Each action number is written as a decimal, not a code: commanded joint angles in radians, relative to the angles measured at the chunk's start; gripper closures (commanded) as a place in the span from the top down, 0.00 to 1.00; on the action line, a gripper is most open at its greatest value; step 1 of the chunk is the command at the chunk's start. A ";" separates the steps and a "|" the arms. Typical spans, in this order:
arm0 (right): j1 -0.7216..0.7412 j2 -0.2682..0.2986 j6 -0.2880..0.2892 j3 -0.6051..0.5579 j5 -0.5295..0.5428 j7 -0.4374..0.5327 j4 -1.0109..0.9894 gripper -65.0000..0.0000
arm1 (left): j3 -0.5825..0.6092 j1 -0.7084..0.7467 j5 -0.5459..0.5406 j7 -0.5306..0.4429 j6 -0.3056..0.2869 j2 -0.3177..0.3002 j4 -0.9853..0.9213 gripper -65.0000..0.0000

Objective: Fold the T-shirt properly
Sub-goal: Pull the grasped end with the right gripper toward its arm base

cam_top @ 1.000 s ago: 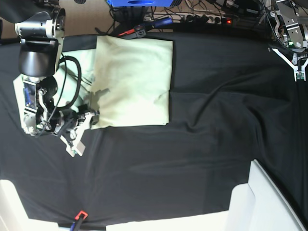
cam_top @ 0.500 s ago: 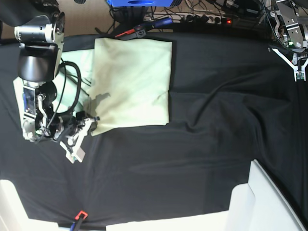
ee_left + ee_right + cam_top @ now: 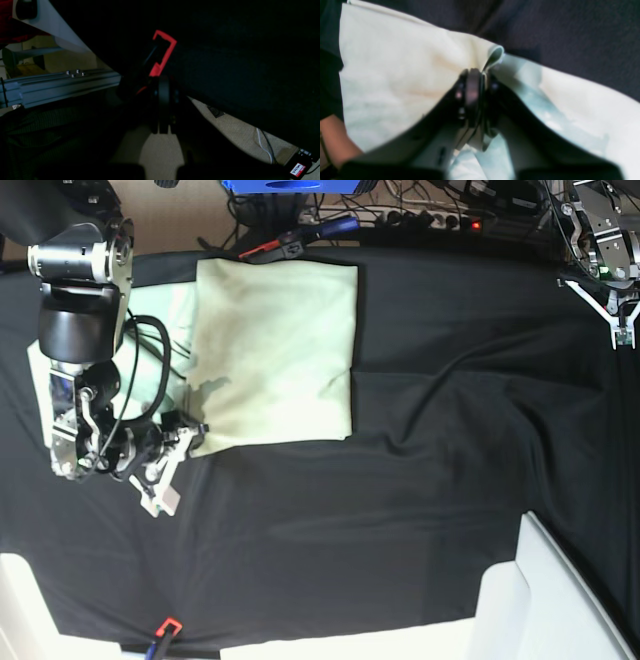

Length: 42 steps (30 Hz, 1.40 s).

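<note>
We judge the pale mint-green cotton T-shirt (image 3: 275, 355) to be light, soft and limp: it will drape and sag wherever it is not supported, and it will probably slide easily over the black cloth (image 3: 420, 480) that covers the table. A hold on a doubled hem or corner looks safest to us, since a single layer pinched mid-panel would only pull up a peak and wrinkle the rest.

In the base view the shirt lies towards the far left of the cloth, already reduced to a fairly neat rectangle with straight right and near edges, while a further strip of the same fabric spreads out to the left beneath the right arm. Its surface is mostly smooth, with faint creases. We cannot make out any tag from here.

The right gripper (image 3: 480, 75) has its jaws drawn together on a folded edge of the shirt (image 3: 395, 75) at the near left corner; the right wrist view shows the fabric curling up out of the pinch.

The left gripper (image 3: 612, 310) hangs over the far right edge of the table, well apart from the shirt, jaws together and holding nothing.
</note>
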 commanded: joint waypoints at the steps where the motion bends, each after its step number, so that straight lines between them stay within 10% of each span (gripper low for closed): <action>1: 0.029 0.009 0.001 0.020 0.011 0.002 0.033 0.21 | -0.007 -0.002 0.013 -0.011 0.012 -0.016 0.014 0.00; 11: -0.080 0.130 0.001 0.305 0.006 -0.029 0.344 0.67 | -0.007 -0.004 0.013 -0.011 0.012 -0.016 0.014 0.00; 25: -0.005 0.446 0.123 0.505 0.011 0.218 -0.362 0.93 | -0.007 -0.004 0.010 -0.013 0.012 -0.016 0.016 0.00; 42: -0.074 0.239 0.123 0.506 0.011 0.085 -0.388 0.77 | -0.007 -0.002 0.012 -0.013 0.012 -0.016 0.014 0.00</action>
